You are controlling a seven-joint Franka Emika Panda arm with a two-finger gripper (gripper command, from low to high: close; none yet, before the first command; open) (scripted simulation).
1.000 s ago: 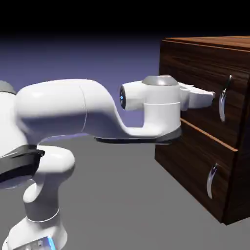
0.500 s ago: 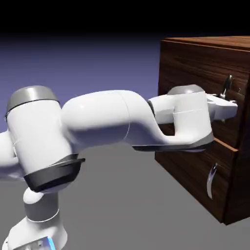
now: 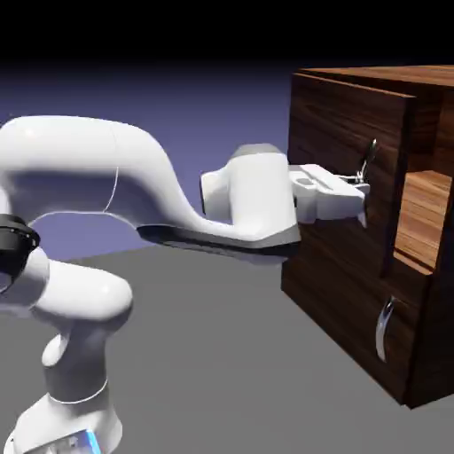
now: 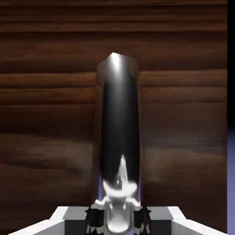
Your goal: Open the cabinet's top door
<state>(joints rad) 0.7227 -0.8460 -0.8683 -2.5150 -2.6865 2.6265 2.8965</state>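
My 2 fingertips seem clamped on the upper curved handle. The top door stands partly open on the cabinet's front; I judge wider swinging remains.

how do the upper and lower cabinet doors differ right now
The upper dark walnut-grain door is swung partly open, while the lower dark walnut-grain door sits shut. The upper door's curved silver handle is gripped by the white two-finger tool; the lower door's curved silver handle is untouched. Both doors share the same dark wood grain.
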